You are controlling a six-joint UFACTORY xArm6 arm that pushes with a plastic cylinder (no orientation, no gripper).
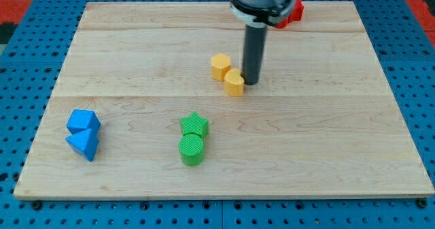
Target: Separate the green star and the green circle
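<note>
The green star point(195, 125) lies on the wooden board below the middle. The green circle point(192, 149) sits right under it toward the view's bottom, touching it. My tip point(251, 81) is on the board above and to the right of both, well apart from them. It stands right next to the lower of two yellow blocks point(234, 82).
A second yellow block point(220, 66) touches the first on its upper left. Two blue blocks, a cube-like one point(83, 121) and a triangle point(83, 145), sit together at the view's left. A red block point(293, 11) shows at the top edge, partly behind the arm.
</note>
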